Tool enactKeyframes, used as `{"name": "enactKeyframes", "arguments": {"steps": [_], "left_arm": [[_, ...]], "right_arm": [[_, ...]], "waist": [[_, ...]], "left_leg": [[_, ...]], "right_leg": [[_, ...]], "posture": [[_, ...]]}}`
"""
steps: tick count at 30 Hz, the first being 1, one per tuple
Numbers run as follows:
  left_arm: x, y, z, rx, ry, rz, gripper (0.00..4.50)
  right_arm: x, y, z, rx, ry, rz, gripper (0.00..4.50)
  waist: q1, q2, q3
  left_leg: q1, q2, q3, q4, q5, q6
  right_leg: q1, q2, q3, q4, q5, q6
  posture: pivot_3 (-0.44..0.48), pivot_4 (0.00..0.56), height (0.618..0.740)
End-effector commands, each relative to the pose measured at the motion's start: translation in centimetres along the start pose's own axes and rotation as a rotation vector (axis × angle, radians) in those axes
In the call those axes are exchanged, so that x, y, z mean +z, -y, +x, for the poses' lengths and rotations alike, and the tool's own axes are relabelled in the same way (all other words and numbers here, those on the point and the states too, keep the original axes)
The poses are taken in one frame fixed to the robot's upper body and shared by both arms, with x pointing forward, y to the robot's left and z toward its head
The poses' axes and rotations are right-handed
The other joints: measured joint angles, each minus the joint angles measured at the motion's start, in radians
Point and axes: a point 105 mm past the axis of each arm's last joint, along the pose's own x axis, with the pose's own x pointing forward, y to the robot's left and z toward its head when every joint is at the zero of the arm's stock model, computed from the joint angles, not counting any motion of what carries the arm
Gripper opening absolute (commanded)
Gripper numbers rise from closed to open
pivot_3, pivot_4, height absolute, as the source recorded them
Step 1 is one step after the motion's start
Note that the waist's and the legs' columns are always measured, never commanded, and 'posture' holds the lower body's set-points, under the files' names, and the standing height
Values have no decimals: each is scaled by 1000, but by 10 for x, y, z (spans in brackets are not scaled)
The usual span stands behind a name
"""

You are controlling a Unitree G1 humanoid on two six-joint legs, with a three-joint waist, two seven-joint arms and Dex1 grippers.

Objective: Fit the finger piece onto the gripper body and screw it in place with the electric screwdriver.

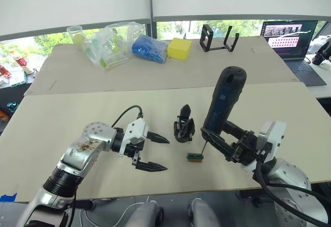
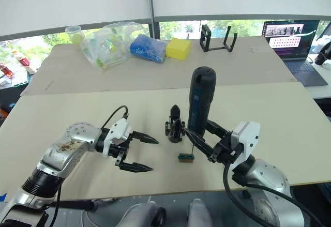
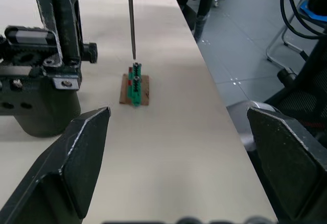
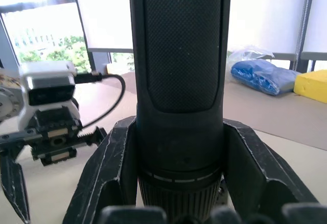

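The right gripper [image 1: 227,144] is clamped around the long, thick black cylindrical electric screwdriver [image 1: 223,99], holding it nearly upright with its thin metal bit touching down on the small teal-green block [image 1: 195,156] near the table's front edge. Just left and slightly beyond it stands the small black blocky gripper body [image 1: 183,126]. The left gripper [image 1: 154,153] hangs wide open and empty further left. To pick up a screw cleanly, the bit probably needs to stay square over the block.
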Motion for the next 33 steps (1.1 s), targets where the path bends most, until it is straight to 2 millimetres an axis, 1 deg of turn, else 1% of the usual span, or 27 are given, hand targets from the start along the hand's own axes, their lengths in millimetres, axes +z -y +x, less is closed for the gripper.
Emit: {"name": "enactKeyframes", "arguments": {"steps": [1, 8, 14, 19, 28, 33], "left_arm": [[7, -4, -2, 21, 14, 31, 4500], [8, -5, -1, 23, 16, 44, 4500], [8, -5, 1, 14, 11, 61, 4500], [8, -6, 1, 12, 7, 65, 4500], [8, -5, 2, 5, 5, 74, 4500], [8, -5, 2, 6, 5, 76, 4500]], "right_arm": [[14, -2, -2, 22, 63, -66, 1910], [11, -8, -8, 47, 59, -40, 1910], [10, -12, -9, 51, 65, -34, 1910], [17, -18, -8, 77, 77, -65, 1910], [30, -19, 5, 79, 108, -62, 1910], [26, -18, 9, 78, 79, -59, 1910]], "waist": [[0, 0, 0], [0, 0, 0], [0, 0, 0], [0, 0, 0], [1, 0, 0], [1, 0, 0]], "left_leg": [[0, 0, 0, 0, 0, 0], [0, 0, 0, 0, 0, 0], [0, 0, 0, 0, 0, 0], [0, 0, 0, 0, 0, 0], [0, 0, 0, 0, 0, 0], [0, 0, 0, 0, 0, 0]], "right_leg": [[0, 0, 0, 0, 0, 0], [0, 0, 0, 0, 0, 0], [0, 0, 0, 0, 0, 0], [0, 0, 0, 0, 0, 0], [0, 0, 0, 0, 0, 0], [0, 0, 0, 0, 0, 0]], "posture": [[0, 150, 740], [0, 150, 740], [0, 150, 740], [0, 150, 740], [0, 150, 740], [0, 150, 740]]}}
